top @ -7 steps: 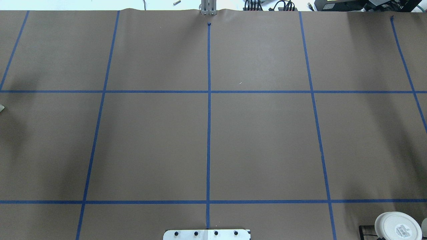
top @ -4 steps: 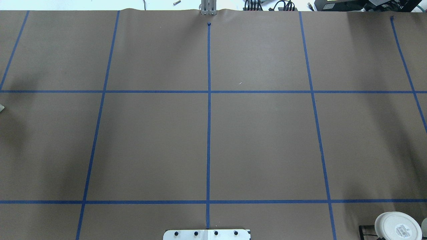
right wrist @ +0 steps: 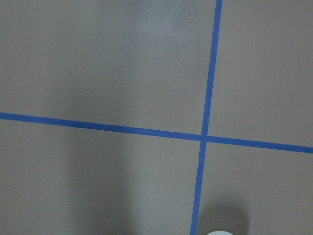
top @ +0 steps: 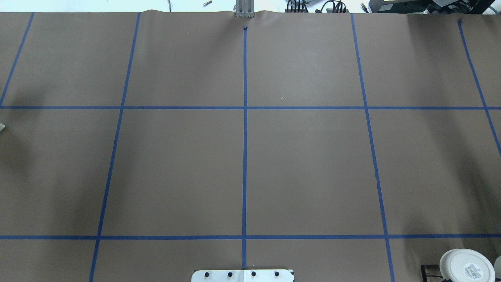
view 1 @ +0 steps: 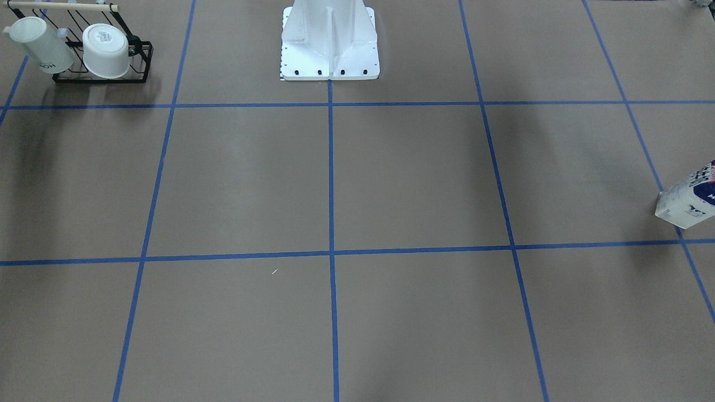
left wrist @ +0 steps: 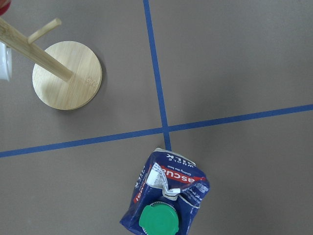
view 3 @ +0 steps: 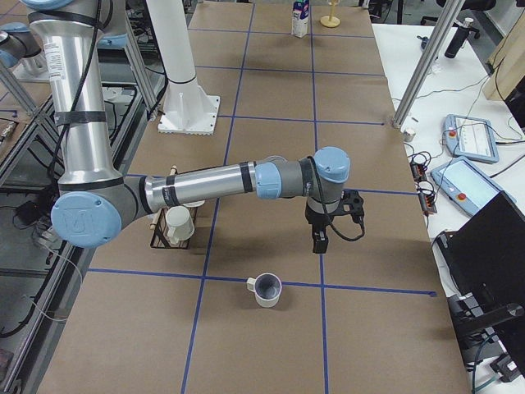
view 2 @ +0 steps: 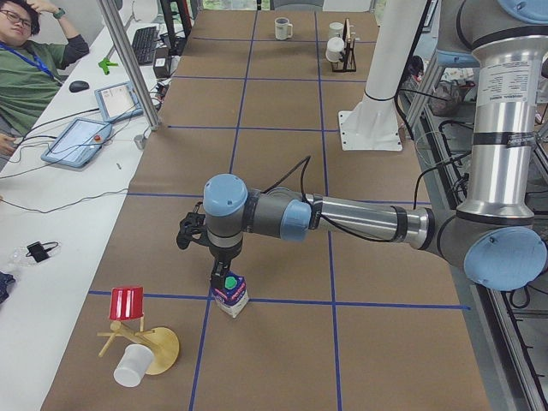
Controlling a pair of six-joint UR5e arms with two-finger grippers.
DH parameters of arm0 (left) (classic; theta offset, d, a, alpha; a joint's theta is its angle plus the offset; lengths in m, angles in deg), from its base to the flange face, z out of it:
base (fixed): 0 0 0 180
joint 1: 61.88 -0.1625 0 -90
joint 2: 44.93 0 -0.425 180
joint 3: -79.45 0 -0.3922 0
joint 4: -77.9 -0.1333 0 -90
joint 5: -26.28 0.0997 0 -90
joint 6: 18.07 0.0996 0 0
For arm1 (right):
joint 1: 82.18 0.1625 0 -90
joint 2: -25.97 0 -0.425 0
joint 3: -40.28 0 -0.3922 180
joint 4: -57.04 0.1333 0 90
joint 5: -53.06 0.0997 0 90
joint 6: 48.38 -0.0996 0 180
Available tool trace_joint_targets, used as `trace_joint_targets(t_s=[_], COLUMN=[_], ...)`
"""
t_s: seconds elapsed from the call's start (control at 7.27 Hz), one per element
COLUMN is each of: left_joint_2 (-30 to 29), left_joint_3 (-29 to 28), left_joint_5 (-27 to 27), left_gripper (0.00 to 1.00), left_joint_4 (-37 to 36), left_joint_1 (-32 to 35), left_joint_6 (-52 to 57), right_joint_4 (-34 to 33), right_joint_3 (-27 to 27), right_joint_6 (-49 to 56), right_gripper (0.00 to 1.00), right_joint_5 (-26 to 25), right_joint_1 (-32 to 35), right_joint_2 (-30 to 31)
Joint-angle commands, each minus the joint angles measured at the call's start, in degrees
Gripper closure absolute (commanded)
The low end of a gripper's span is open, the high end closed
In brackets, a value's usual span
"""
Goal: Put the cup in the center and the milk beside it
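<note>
The center (top: 305, 168) is well apart from both things, which stand far off to either side. The left gripper (view 2: 222, 276) hangs just above the milk (view 2: 231, 300), upright beside a tape crossing (left wrist: 165, 129); the right gripper (view 3: 318, 240) hovers near the cup (view 3: 267, 290), upright on a tape line (view 3: 353, 287). Both pairs of jaws are wide apart, holding nothing.

Matt brown paper (top: 313, 168); milk (left wrist: 166, 191) of glossy printed card, cap (left wrist: 159, 221) smooth green plastic; stand (left wrist: 67, 75) pale wood.
</note>
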Motion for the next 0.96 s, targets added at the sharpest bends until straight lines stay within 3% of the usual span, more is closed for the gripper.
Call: trace_joint_targets(t_s=[0.0, 0.14, 0.55, 0.83], left_joint_2=[0.15, 1.1, 4.97, 5.42], left_joint_3=[0.35, 1.92, 5.09, 5.45], left_joint_5=[0.0, 0.0, 0.0, 0.0], left_gripper=[0.01, 0.01, 0.01, 0.01], left_joint_4=[0.0, 0.0, 0.0, 0.09], left_joint_1=[0.16, 0.17, 1.39, 1.48], left_joint_6=[0.0, 0.09, 0.09, 0.09], right_joint_4=[2.61, 6.99, 14.83, 15.12], right_joint_3=[-0.75, -0.66, -0.93, -0.49], right_joint_6=[0.62, -0.33, -4.03, -4.91], right_gripper=[0.0, 0.0, 0.02, 0.13], right_joint_5=[2.05, 2.05, 1.61, -0.4], right_joint_1=[-0.97, -2.2, -2.21, -2.73], right_joint_2=[1.44, 6.58, 14.43, 16.9])
